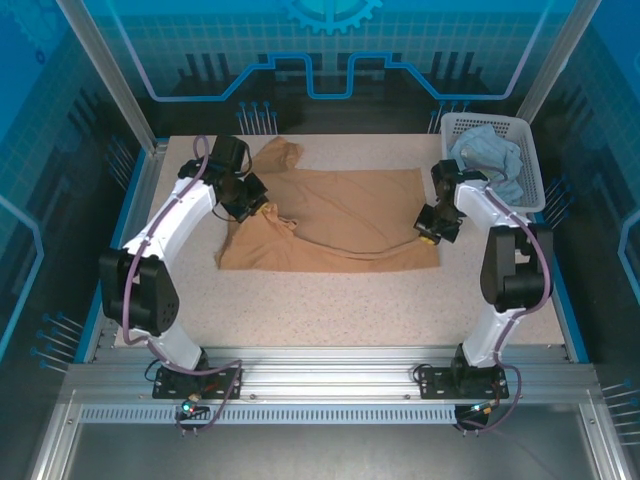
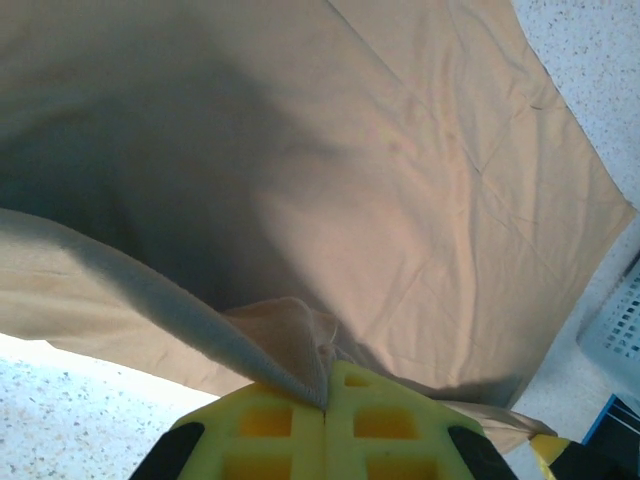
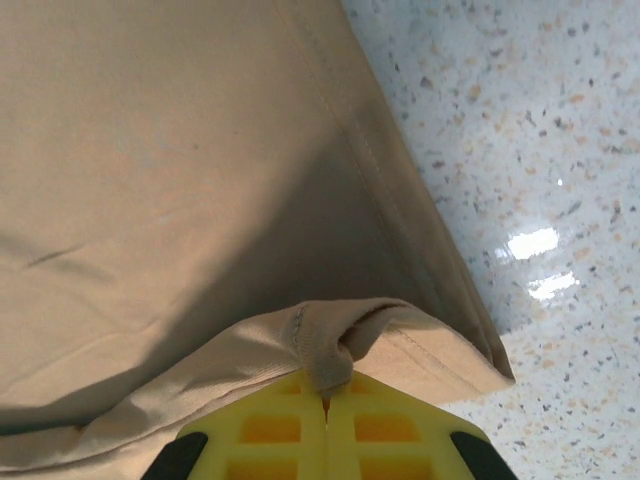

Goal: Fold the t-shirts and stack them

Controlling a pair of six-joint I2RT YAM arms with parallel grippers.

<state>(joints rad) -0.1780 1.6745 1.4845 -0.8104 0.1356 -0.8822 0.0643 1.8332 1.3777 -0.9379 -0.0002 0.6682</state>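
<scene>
Presently both my jaws are clenched on the soft tan short-sleeved cloth t-shirt [image 1: 345, 225] spread mid-table: left gripper [image 1: 265, 212] pinching its nine-o'clock side, right gripper [image 1: 428, 236] its three-o'clock hem. Both pinches look thin; pulling unevenly could slip one and skew the fold.

Counting from the middle of the table [image 1: 350, 310], I find free surface from 4 to 8 o'clock: the whole near strip is bare, and a gripper can pass there. The tan t-shirt [image 1: 340, 215] covers the middle up to 11 o'clock. At 2 o'clock the white basket [image 1: 532, 165] holds the pale blue t-shirt [image 1: 490, 155] and blocks this corner. The left arm [image 1: 175, 215] crosses at 9 o'clock, the right arm [image 1: 490, 215] at 3 o'clock. At 12 o'clock a narrow bare band lies behind the shirt.
</scene>
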